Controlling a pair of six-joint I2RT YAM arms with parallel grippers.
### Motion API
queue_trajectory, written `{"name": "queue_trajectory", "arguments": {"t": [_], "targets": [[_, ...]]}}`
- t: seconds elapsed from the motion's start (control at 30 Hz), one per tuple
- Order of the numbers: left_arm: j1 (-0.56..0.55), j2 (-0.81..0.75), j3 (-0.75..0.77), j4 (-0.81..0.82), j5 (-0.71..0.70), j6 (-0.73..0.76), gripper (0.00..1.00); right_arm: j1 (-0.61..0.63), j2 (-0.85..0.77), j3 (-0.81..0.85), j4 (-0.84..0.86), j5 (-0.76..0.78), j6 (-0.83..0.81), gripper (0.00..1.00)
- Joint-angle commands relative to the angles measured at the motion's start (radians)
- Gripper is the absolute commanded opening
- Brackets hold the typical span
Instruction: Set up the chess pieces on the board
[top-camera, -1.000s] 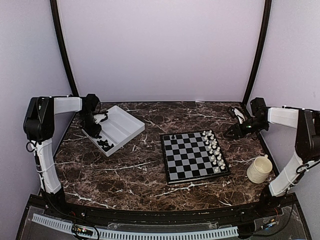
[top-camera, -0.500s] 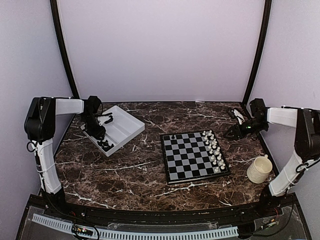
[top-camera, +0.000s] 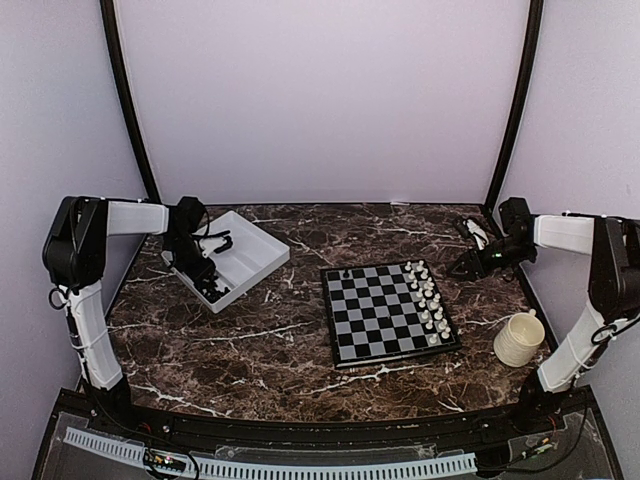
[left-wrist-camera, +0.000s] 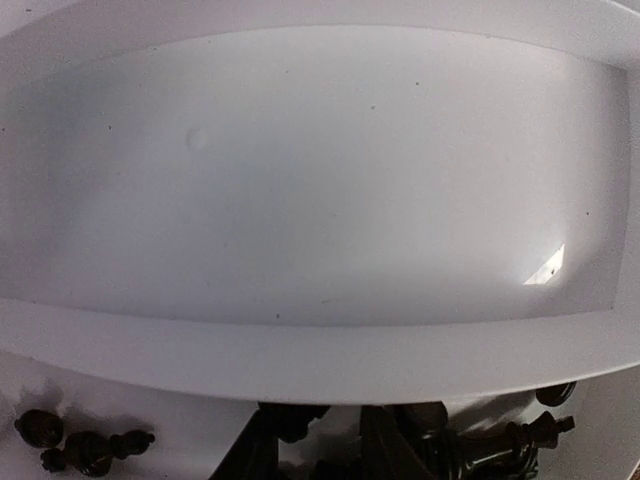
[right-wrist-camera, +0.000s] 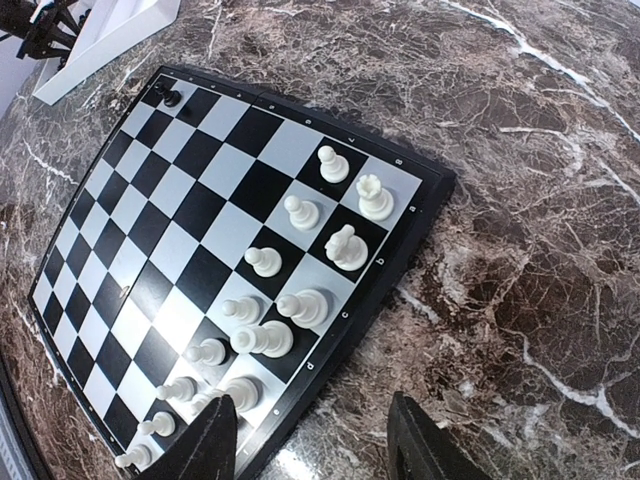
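Note:
The board (top-camera: 395, 360) lies right of centre, with one black chess piece (top-camera: 347, 273) at its far left corner and white men (top-camera: 428, 300) along its right side. The other black chess pieces (top-camera: 212, 290) lie in the near compartment of the white tray (top-camera: 250, 245). My left gripper (top-camera: 203, 275) reaches down among them. In the left wrist view its dark fingertips (left-wrist-camera: 325, 450) stand a little apart over the tray floor, one black piece (left-wrist-camera: 295, 425) against the left finger. My right gripper (right-wrist-camera: 315, 440) hangs open and empty over the table beside the board's (right-wrist-camera: 180, 210) right edge.
A cream mug (top-camera: 519, 338) stands at the near right of the marble table. The tray's far compartment (left-wrist-camera: 320, 170) is bare. Loose black pieces (left-wrist-camera: 85, 445) lie on both sides of my left fingers. Black frame posts rise at the back corners.
My left gripper has shifted a little right and nearer inside the tray, and its jaws have narrowed. The right arm has barely moved.

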Motion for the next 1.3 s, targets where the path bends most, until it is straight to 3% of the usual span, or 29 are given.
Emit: {"name": "queue_trajectory", "arguments": {"t": [0.0, 0.23, 0.37, 0.5, 1.0, 1.27], "targets": [[-0.005, -0.117, -0.049, 0.024, -0.032, -0.028, 0.29, 0.006, 0.006, 0.027, -0.008, -0.024, 0.001, 0.52], [0.012, -0.118, -0.014, 0.013, -0.03, -0.06, 0.25, 0.008, 0.009, 0.03, -0.012, -0.028, 0.001, 0.52], [0.012, -0.11, -0.018, 0.013, 0.005, -0.004, 0.4, 0.008, 0.001, 0.028, -0.009, -0.025, 0.002, 0.52], [0.011, -0.075, -0.001, 0.006, 0.015, 0.029, 0.44, 0.008, 0.002, 0.028, -0.01, -0.027, 0.005, 0.52], [0.007, -0.015, -0.007, 0.089, 0.115, 0.073, 0.38, 0.008, 0.017, 0.032, -0.014, -0.023, 0.009, 0.52], [0.006, -0.095, -0.092, 0.098, 0.127, 0.035, 0.39, 0.008, 0.026, 0.034, -0.015, -0.024, 0.008, 0.52]]}}
